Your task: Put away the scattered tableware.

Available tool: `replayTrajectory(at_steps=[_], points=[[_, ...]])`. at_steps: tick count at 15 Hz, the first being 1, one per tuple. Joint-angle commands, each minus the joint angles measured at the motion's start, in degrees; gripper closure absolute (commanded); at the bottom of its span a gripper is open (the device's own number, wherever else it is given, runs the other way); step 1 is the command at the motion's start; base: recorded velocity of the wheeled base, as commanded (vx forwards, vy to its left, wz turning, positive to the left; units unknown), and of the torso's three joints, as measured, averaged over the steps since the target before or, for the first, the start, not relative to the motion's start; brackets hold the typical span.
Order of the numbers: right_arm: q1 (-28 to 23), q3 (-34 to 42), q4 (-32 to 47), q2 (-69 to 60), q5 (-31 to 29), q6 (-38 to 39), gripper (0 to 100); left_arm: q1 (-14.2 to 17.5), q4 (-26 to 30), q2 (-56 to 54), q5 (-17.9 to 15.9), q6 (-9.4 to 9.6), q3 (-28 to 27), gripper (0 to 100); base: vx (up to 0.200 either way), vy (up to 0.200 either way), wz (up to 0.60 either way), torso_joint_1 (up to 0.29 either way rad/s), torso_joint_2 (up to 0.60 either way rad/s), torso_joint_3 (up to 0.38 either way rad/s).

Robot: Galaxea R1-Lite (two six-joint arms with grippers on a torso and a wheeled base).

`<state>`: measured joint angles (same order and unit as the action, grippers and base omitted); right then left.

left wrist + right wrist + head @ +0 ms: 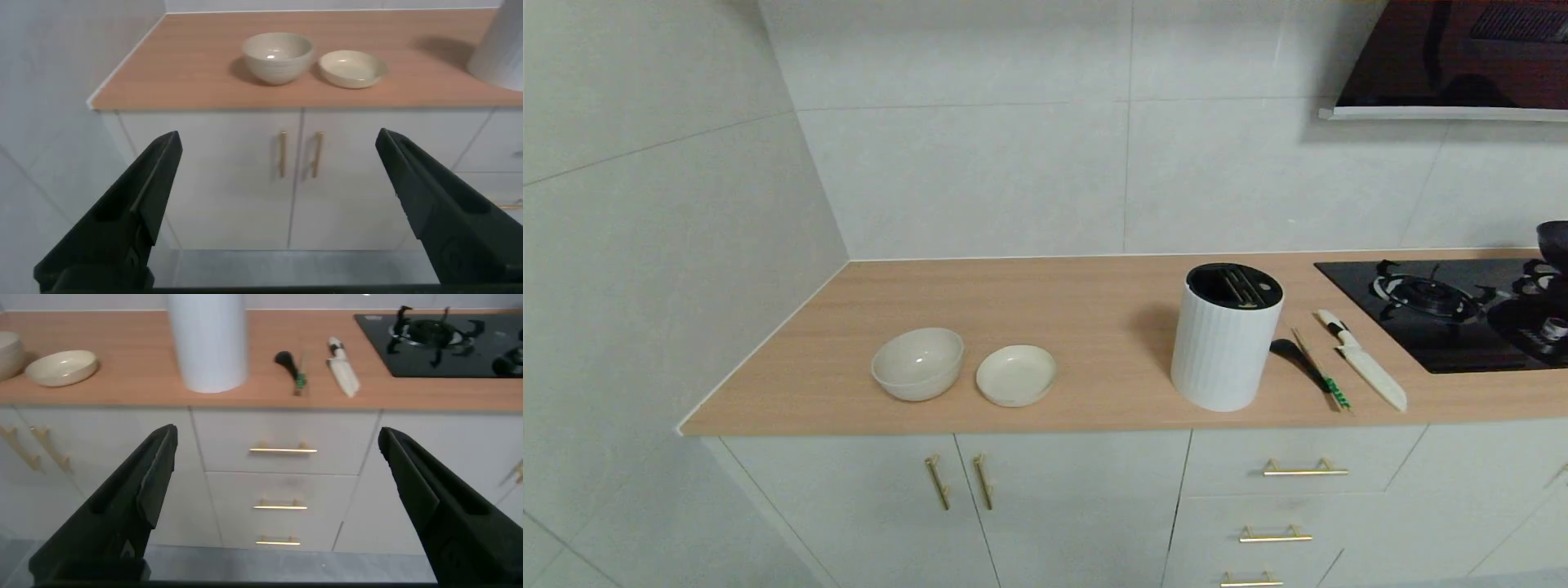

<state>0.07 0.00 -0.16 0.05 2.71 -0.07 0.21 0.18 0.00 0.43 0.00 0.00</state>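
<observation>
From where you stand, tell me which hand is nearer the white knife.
Right. The right hand is in front of the drawers, below the counter stretch where the white knife lies. The left hand faces the cabinet doors under the bowl, farther off.

Pale tiled walls meet in a corner at the left end of a wooden counter. White cabinets with gold handles sit below it, drawers to the right. A black hob is set into the counter's right end, under a dark hood.
</observation>
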Motion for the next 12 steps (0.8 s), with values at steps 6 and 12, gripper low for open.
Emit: replayTrajectory(at_steps=[6, 12], points=[[0.01, 0.0, -0.02, 0.04, 0.02, -0.01, 0, 0.06, -0.01, 0.0, 0.01, -0.09, 0.0, 0, 0.0, 0.2, 0.0, 0.001, 0.0, 0.004], [0.01, 0.0, -0.02, 0.04, 0.02, -0.01, 0, 0.06, -0.01, 0.0, 0.01, -0.09, 0.0, 0, 0.0, 0.2, 0.0, 0.002, 0.0, -0.002]])
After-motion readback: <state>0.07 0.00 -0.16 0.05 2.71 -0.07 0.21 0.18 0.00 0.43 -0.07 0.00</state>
